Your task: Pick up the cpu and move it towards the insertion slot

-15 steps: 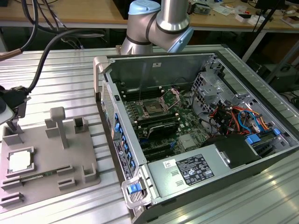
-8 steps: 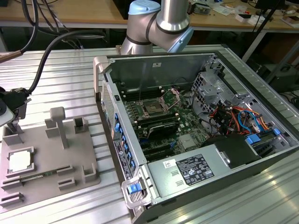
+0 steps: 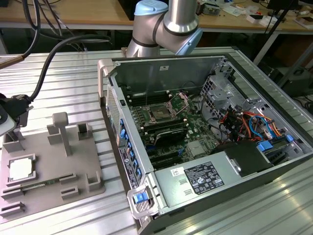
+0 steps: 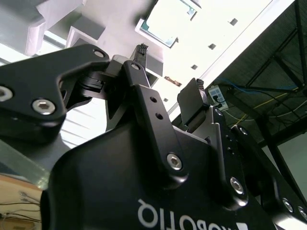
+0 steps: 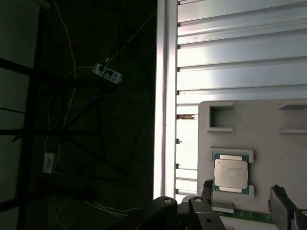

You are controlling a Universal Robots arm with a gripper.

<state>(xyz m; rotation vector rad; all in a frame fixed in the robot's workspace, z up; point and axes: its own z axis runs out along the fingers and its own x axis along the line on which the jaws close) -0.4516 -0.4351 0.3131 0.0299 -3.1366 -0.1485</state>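
The cpu is a small square chip with a pale metal top, lying flat in a recess of the grey tray at the exterior view's left. My gripper hangs at the tray's far-left corner, a little above and beside the chip. In the first wrist view the cpu lies just beyond the two dark fingertips, and the gripper is open with nothing between them. The second wrist view shows the gripper with its fingers apart, the cpu past them. The insertion slot sits on the motherboard inside the open computer case.
The open computer case fills the middle and the exterior view's right, with cables and drive cages inside. Grey upright blocks stand on the tray. A thick black hose runs to the wrist. The ribbed metal table edge lies beside the tray.
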